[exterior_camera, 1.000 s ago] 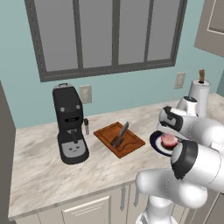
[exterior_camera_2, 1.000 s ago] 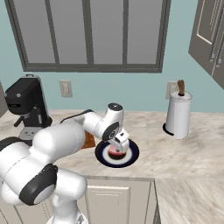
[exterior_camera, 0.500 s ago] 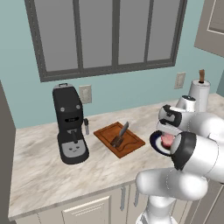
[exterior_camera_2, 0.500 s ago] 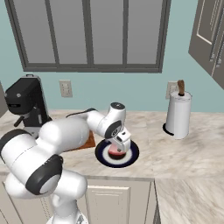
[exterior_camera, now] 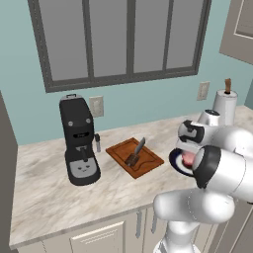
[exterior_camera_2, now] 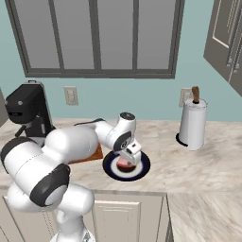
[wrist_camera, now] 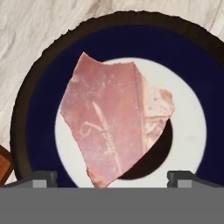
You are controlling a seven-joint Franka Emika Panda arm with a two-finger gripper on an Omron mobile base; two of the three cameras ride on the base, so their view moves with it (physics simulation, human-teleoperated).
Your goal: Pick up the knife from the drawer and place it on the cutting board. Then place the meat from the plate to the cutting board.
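Since a second ago the arm has lowered over the plate (exterior_camera_2: 142, 169), bringing the tool (exterior_camera_2: 133, 159) closer above the meat (wrist_camera: 113, 118); nothing else on the bench (exterior_camera: 44, 192) has shifted. The knife (exterior_camera: 135, 151) already lies on the cutting board (exterior_camera: 148, 163), handle toward the robot and blade pointing toward the wall, so the first half of the job looks done. The step in hand is the pick of the meat.

The tool stands fully open, empty, its two tips (wrist_camera: 41, 178) showing at the bottom of the hand view on either side of the slab. The meat lies flat in the white centre of the dark-rimmed plate, just to the right of the board as seen from the left base view, on the paper towel side of the bench.

Next, as I judge it, the tool must go straight down until its tips straddle the slab, then close. The piece is thin and flat, so the tips need to reach nearly to the plate to catch its edges.
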